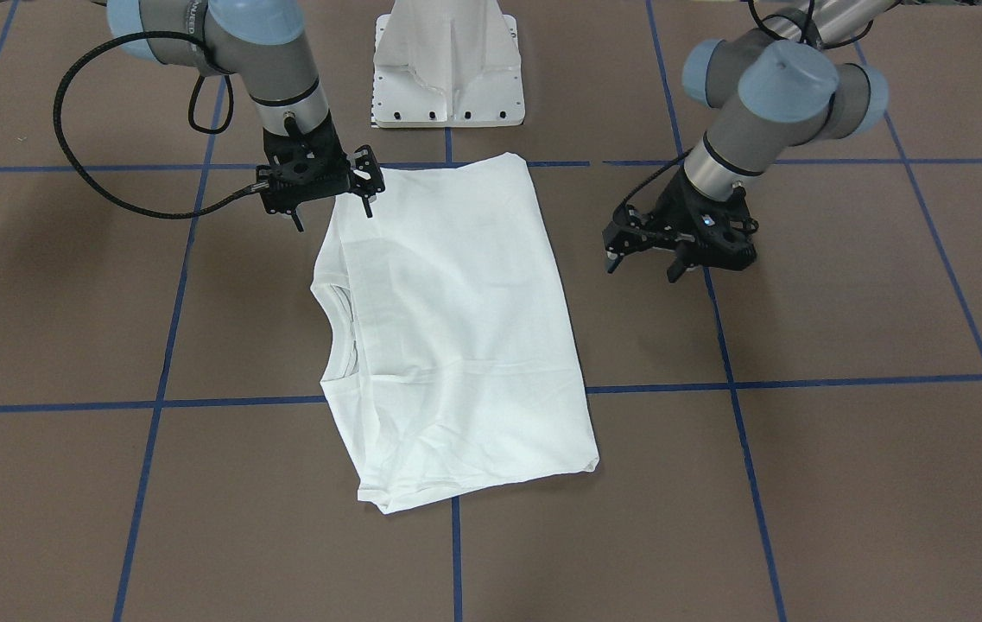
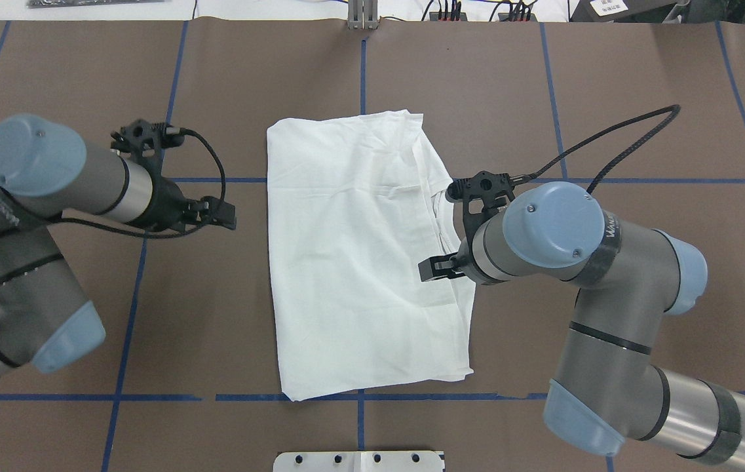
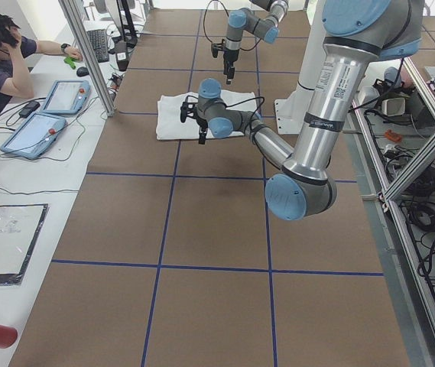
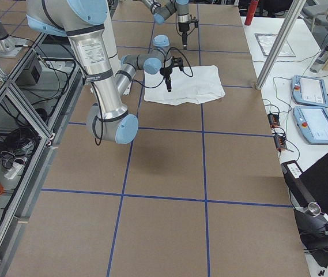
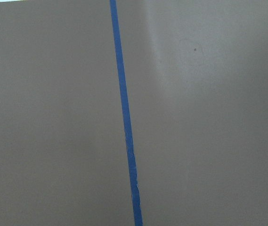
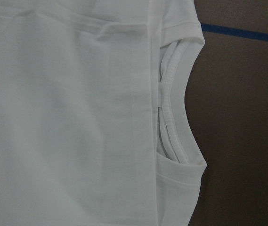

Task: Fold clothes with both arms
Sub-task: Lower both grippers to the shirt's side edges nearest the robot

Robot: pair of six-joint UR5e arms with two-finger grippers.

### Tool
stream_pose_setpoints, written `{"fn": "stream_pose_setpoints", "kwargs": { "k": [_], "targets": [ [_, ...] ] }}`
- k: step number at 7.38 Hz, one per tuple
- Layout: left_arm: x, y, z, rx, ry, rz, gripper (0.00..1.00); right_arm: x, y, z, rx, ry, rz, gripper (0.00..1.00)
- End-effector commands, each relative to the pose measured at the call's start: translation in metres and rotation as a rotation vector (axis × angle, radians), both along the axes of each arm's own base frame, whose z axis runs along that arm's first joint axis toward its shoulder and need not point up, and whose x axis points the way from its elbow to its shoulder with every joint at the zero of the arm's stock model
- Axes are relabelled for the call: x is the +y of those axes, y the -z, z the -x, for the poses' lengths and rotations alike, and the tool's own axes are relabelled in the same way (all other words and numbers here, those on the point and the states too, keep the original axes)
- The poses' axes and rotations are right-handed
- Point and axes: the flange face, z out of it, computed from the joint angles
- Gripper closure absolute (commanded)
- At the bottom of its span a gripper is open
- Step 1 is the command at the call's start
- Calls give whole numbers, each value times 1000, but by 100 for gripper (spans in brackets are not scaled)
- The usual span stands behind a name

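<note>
Lying folded: 1 shirt (image 1: 456,328); left tool (image 1: 642,272) beside it, right tool (image 1: 333,218) over edge, both spread.

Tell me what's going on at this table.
Two robot arms are folding a white T-shirt, which already lies as a neat rectangle on the brown table, sleeves tucked in. The right end effector hangs open above the shirt's edge on the collar side. The left end effector is open over bare table on the opposite side, clear of the cloth. Neither holds anything.
</note>
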Motion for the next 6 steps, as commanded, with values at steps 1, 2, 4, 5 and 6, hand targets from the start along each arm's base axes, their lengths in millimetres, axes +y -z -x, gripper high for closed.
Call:
{"fn": "stream_pose_setpoints", "kwargs": {
  "k": [1,2,4,5,6],
  "targets": [
    [96,16,-56,40,24,133,0,-4,-16,-11,-43,-45,11,0],
    [131,16,-83,39,61,185,0,-5,-16,-12,-45,-50,14,0],
    [161,14,-108,24,69,193,0,-5,-15,-12,-47,-48,15,0],
    [166,18,-112,29,58,194,0,-5,-15,-12,-47,-48,15,0],
    [175,21,-118,32,43,192,0,-5,-15,-12,-47,-48,15,0]
  ]
}}
